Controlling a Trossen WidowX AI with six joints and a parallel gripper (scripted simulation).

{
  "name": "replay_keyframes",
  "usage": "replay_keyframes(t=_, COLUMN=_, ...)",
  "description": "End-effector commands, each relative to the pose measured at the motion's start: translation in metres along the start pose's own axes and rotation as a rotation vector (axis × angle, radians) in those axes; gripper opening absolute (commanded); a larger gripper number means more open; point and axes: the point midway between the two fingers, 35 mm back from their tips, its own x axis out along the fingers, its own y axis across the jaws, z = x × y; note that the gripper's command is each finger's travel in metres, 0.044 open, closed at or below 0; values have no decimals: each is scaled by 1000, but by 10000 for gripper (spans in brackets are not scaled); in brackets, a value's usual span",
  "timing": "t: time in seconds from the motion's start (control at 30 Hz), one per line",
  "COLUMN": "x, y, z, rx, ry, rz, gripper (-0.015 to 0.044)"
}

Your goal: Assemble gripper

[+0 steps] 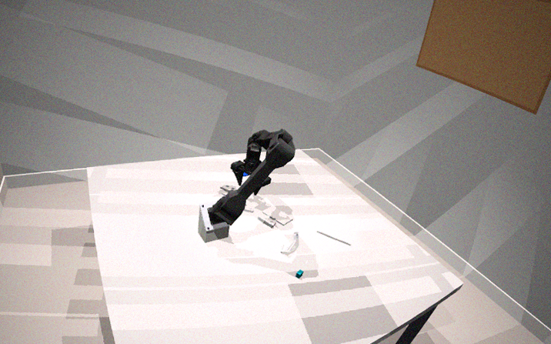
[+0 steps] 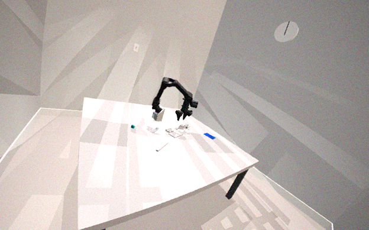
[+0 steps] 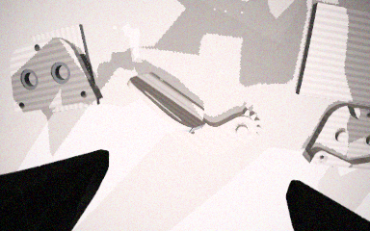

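My gripper (image 1: pixel 248 188) (image 2: pixel 181 118) (image 3: pixel 198 174) is open and empty, raised above the table. A pale jaw lies ahead of the fingertips in the wrist view, with its long pad (image 3: pixel 169 98) to the left and its toothed round end (image 3: pixel 242 128) to the right. A pale block with two ringed holes (image 3: pixel 40 91) lies at the left. A walled part with round features inside (image 3: pixel 332 122) is cut off at the right edge. I cannot tell which is the gripper base and which the housing plate. A second jaw cannot be made out surely.
A flat pale slab (image 3: pixel 328 48) lies beyond the walled part. A curved white piece (image 1: pixel 291 246), a thin rod (image 1: pixel 333 237) (image 2: pixel 162 146), a teal cube (image 1: pixel 299 273) (image 2: pixel 132 126) and a blue pad (image 1: pixel 245 174) (image 2: pixel 209 135) are on the table.
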Motion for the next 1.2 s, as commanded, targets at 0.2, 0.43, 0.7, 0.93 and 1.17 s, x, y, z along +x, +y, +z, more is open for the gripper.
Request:
replay_keyframes(t=0.2, x=-2, y=5, z=1, rx=-248, ry=-2, rz=4, gripper=440)
replay_keyframes(t=0.43, x=-3, y=9, z=1, rx=-434, ry=-3, rz=4, gripper=440)
replay_keyframes(t=0.7, x=-4, y=12, z=1, rx=-646, ry=-4, rz=4, gripper=440)
replay_keyframes(t=0.93, x=-4, y=16, z=1, rx=-832, ry=-5, rz=4, gripper=440)
replay_keyframes(t=1.17, x=-5, y=19, z=1, rx=-1018, ry=-5, rz=4, gripper=440)
